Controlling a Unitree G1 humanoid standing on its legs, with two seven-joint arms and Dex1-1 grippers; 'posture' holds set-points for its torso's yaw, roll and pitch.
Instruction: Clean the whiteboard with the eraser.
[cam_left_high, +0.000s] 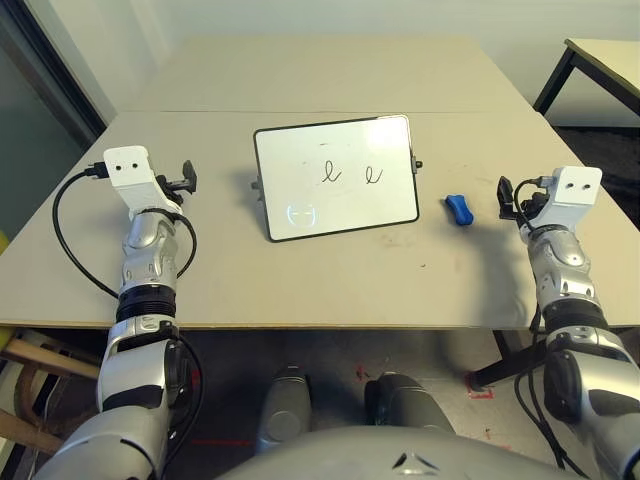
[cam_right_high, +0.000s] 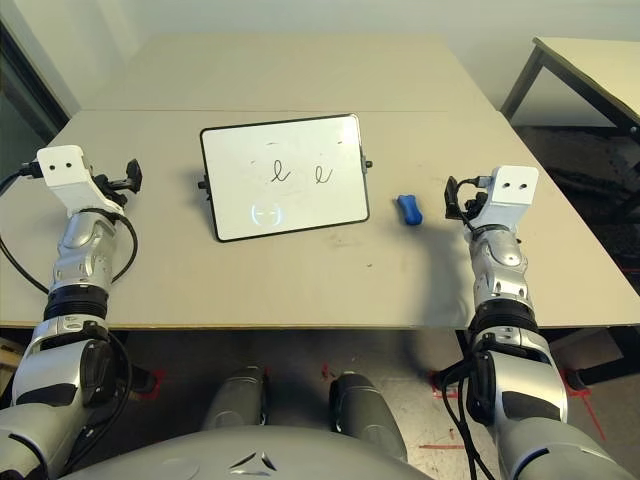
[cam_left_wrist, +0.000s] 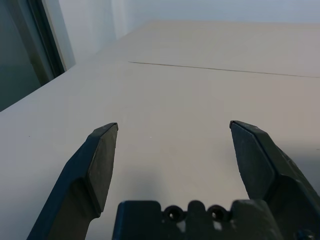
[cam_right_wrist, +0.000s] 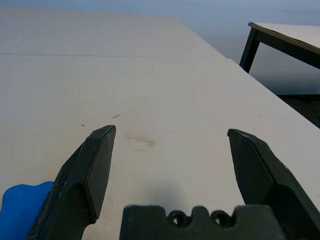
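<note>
- Right gripper (cam_right_wrist: 170, 145) hovers over the table (cam_left_high: 330, 275) near its right edge, fingers spread wide and holding nothing.
- Just beside it, toward the board, lies the eraser (cam_left_high: 458, 209), a small blue block flat on the table; its end peeks in by one finger (cam_right_wrist: 90, 175) of that gripper, apart from it.
- Left gripper (cam_left_wrist: 172, 140) hangs over bare table at the left, likewise spread and empty.
- Between the two arms the whiteboard (cam_left_high: 336, 177) rests with two black loops and a faint bluish circle on it.
</note>
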